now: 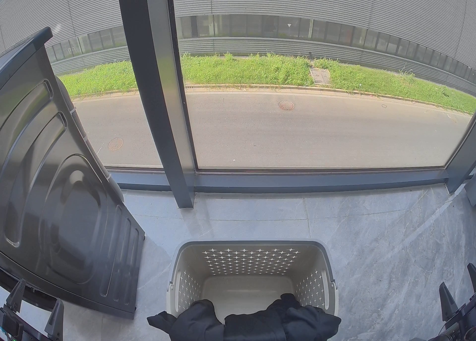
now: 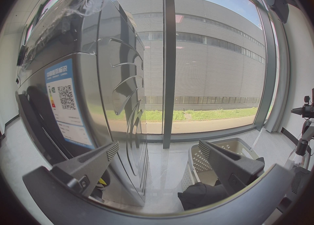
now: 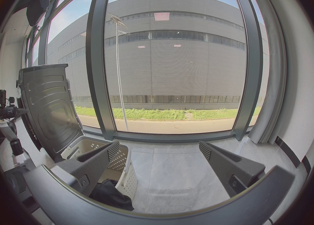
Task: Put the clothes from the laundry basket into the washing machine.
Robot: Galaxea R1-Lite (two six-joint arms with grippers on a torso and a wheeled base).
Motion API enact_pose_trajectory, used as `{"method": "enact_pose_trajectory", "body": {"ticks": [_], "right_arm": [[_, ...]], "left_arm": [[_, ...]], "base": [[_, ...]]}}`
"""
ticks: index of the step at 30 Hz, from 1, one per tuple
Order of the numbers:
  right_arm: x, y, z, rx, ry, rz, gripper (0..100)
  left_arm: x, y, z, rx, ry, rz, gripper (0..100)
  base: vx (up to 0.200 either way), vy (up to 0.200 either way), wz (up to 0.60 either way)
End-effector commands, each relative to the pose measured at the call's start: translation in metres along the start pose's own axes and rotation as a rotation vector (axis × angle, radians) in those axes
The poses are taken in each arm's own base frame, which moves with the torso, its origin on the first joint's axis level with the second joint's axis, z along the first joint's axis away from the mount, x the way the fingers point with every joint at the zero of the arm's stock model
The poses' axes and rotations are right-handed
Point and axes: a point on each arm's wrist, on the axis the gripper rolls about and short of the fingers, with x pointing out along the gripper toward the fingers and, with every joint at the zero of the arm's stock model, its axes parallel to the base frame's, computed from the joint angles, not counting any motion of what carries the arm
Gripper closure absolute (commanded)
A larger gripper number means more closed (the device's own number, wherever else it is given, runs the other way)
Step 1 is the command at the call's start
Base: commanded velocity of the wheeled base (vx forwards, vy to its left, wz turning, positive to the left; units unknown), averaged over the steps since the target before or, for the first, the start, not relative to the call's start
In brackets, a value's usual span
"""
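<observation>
A beige laundry basket (image 1: 321,270) with star-shaped holes stands on the floor in front of me. Black clothes (image 1: 258,322) hang over its near rim; the inside behind them looks bare. The dark grey washing machine (image 1: 54,198) stands to the left of the basket, its side panel towards me. My left gripper (image 1: 35,307) is open at the lower left, near the machine's bottom corner. My right gripper (image 1: 461,292) is open at the lower right, apart from the basket. In the left wrist view the washing machine (image 2: 108,98) is close, with the basket (image 2: 193,166) and black clothes (image 2: 199,193) beyond. The right wrist view shows the basket (image 3: 127,173) and clothes (image 3: 111,194).
A tall window with a dark metal post (image 1: 158,109) runs across the back. Grey marble floor (image 1: 396,238) lies free to the right of the basket and behind it. A wall and curtain (image 3: 274,104) close the right side.
</observation>
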Motion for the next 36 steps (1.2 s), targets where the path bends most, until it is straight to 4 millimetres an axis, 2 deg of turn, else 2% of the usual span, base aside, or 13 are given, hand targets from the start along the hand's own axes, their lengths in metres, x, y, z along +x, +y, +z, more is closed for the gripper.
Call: {"method": "enact_pose_trajectory", "body": {"ticks": [1,5,11,36], "right_arm": [[0.0,0.0,-0.0052,0.0,0.001,0.0,0],[0.0,0.0,-0.0052,0.0,0.001,0.001,0],[0.0,0.0,-0.0052,0.0,0.001,0.001,0],[0.0,0.0,-0.0052,0.0,0.001,0.0,0]], "left_arm": [[-0.0002,0.0,-0.005,0.0,-0.001,0.001,0],[-0.0002,0.0,-0.0048,-0.002,-0.003,-0.001,0],[-0.0002,0.0,-0.0048,0.0,-0.003,-0.001,0],[-0.0002,0.0,-0.005,0.0,-0.001,-0.001,0]], "base": [[0.0,0.0,0.0],[0.0,0.0,0.0],[0.2,0.0,0.0],[0.0,0.0,0.0]]}}
